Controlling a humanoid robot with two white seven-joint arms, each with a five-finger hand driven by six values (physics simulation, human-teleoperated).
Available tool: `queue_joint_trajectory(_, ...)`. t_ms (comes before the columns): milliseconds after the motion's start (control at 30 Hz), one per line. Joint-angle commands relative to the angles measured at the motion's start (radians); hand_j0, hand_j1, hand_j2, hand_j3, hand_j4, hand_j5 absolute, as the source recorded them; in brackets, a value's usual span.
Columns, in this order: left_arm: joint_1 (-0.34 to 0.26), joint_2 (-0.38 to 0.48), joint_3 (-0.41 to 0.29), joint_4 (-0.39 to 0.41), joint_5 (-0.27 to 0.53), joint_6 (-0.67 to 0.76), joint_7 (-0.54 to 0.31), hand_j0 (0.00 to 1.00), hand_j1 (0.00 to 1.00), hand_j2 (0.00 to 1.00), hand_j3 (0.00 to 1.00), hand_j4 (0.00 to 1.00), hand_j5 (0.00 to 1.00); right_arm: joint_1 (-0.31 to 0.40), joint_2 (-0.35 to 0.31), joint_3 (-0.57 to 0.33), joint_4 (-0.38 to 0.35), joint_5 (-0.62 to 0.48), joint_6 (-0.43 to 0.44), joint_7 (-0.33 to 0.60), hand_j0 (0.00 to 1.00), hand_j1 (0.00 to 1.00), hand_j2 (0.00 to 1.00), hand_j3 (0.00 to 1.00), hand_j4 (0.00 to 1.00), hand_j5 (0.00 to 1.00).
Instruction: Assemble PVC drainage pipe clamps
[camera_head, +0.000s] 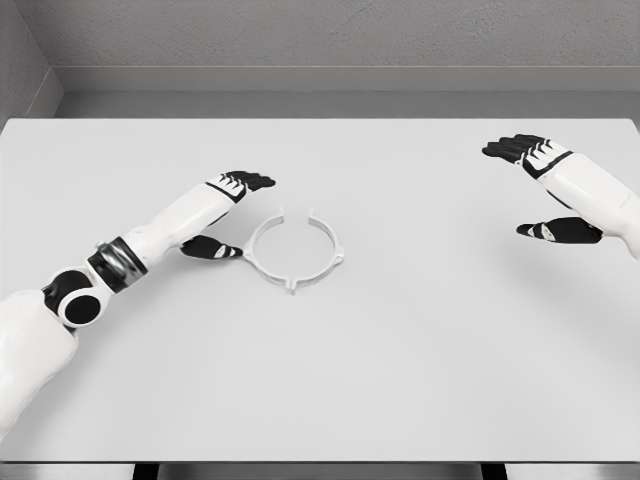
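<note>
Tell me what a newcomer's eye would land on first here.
The white plastic ring-shaped pipe clamp lies alone near the middle of the pale grey table, its gap facing the far edge. The left hand sits open just left of it, not touching; the right hand hovers open far right.

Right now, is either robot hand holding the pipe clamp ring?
No. The white pipe clamp ring lies free on the table, beside the open left robot hand.
</note>
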Motion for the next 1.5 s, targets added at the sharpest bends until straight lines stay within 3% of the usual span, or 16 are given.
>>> queue_joint_trajectory(0,0.0,-0.002,0.001,-0.003,0.006,0.0,0.0,1.0,1.0,1.0,1.0,1.0,1.0,0.0,-0.001,0.0,-0.001,-0.007,0.002,-0.001,1.0,1.0,1.0,1.0,1.0,1.0)
queue_joint_trajectory(1100,-0.002,-0.036,0.005,-0.002,0.008,0.0,0.0,1.0,1.0,1.0,1.0,1.0,1.0,-0.003,-0.001,0.0,0.003,-0.007,0.002,-0.001,1.0,1.0,1.0,1.0,1.0,1.0)
queue_joint_trajectory(1300,-0.014,0.009,0.056,0.018,0.016,0.0,0.0,1.0,1.0,1.0,1.0,1.0,1.0,-0.003,-0.001,0.0,0.004,-0.007,0.002,-0.001,1.0,1.0,1.0,1.0,1.0,1.0)
queue_joint_trajectory(1467,-0.009,0.17,0.136,0.023,0.019,0.0,0.0,1.0,1.0,1.0,1.0,1.0,1.0,-0.003,-0.001,0.0,0.003,-0.007,0.002,-0.001,1.0,1.0,1.0,1.0,1.0,1.0)
